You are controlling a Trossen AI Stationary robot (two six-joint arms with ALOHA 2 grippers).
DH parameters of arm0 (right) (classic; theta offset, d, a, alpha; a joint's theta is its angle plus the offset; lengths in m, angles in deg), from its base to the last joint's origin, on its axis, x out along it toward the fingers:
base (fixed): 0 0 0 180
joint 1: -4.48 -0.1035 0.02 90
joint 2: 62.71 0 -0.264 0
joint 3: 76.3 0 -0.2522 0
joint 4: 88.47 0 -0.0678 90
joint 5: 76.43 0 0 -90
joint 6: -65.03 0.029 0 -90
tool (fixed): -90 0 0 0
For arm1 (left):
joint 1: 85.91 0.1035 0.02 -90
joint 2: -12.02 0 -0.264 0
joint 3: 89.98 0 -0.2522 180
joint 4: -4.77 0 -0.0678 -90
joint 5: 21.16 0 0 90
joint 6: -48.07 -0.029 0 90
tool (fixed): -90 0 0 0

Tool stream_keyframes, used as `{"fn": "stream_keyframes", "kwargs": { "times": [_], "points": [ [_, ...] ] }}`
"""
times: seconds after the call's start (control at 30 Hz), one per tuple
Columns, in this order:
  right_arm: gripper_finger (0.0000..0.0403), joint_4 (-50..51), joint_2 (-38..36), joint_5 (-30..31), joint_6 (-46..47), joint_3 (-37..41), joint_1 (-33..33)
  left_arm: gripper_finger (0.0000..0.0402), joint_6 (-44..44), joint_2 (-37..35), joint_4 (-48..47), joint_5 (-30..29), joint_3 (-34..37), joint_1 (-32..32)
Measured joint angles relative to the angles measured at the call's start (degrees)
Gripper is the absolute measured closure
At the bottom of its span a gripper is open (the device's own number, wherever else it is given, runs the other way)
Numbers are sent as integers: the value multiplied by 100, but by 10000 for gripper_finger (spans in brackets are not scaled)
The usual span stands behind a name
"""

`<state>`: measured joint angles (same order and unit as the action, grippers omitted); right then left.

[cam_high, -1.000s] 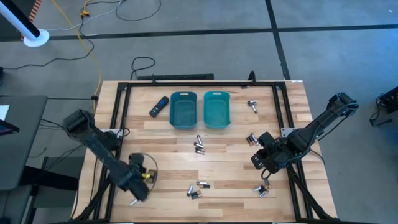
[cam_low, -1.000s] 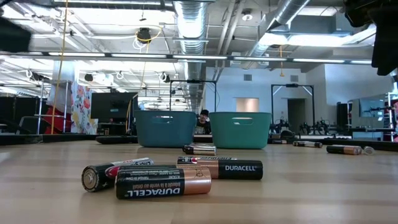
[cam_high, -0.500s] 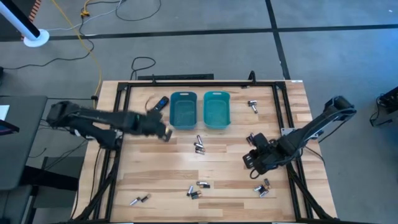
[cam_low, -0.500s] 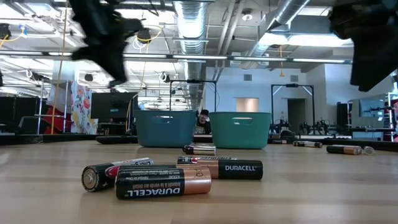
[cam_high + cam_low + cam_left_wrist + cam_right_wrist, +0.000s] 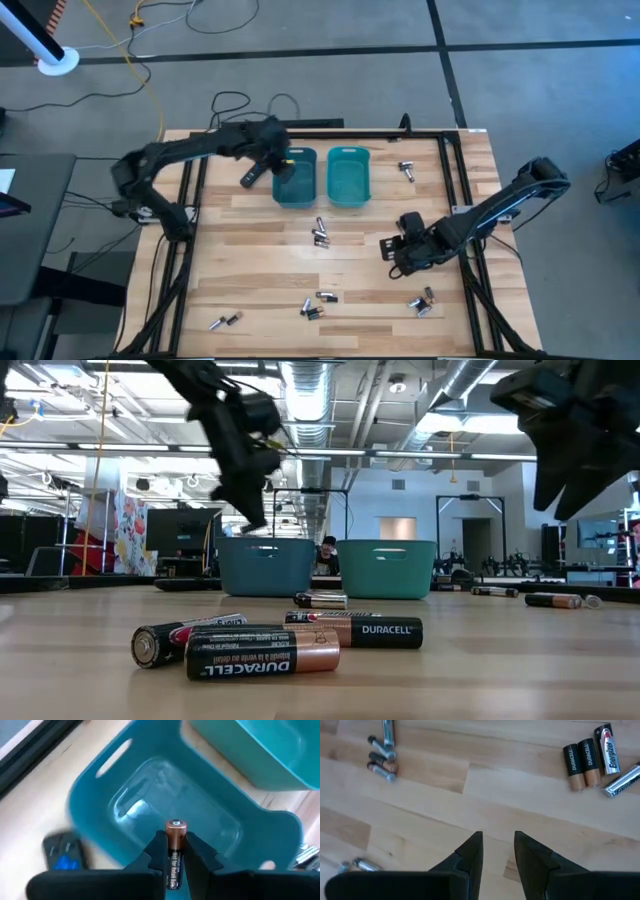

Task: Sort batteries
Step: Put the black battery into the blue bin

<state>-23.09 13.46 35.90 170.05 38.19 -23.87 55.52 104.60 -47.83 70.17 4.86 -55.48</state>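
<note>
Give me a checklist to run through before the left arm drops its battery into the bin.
1. Left gripper shut on a copper-topped battery: ok.
2. Gripper above the darker blue bin, not the lighter teal bin: ok.
3. Blue bin's floor clear where it shows: ok; whether cells already lie elsewhere in it: cannot tell.
4. Black remote outside the bin, beside it: ok.
5. Right gripper far from the bins, jaws apart over bare wood, holding nothing: ok.

A big open lab or workshop hall: bare silver ducts [image 5: 305,400] and pipes under the ceiling, metal test frames [image 5: 470,530] far behind, grey concrete floor [image 5: 330,70] with loose cables [image 5: 140,70].
</note>
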Motion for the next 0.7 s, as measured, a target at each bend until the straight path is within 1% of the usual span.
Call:
{"fn": "stream_keyframes", "kwargs": {
  "times": [0.07,0.17,0.23,0.33,0.47,0.6,0.7],
  "points": [
    [274,-23,-2,-1,73,0,56,370,-480,443,-132,5,-400,0],
    [274,-99,-2,0,150,0,129,370,-1148,1102,-643,5,-1012,0],
    [274,-142,-2,2,152,0,183,370,-1374,1491,-984,2,-1320,-1],
    [274,-167,-2,-1,162,0,247,370,-1432,1914,-1246,4,-1606,-27],
    [274,-159,-2,-1,165,0,332,370,-1610,2155,-1189,-5,-1641,-150],
    [274,-150,-2,-1,164,0,384,370,-1557,2197,-1163,-35,-1641,-256],
    [274,-141,-2,1,163,0,414,370,-1387,2190,-1095,-257,-1641,-363]
  ]
}}
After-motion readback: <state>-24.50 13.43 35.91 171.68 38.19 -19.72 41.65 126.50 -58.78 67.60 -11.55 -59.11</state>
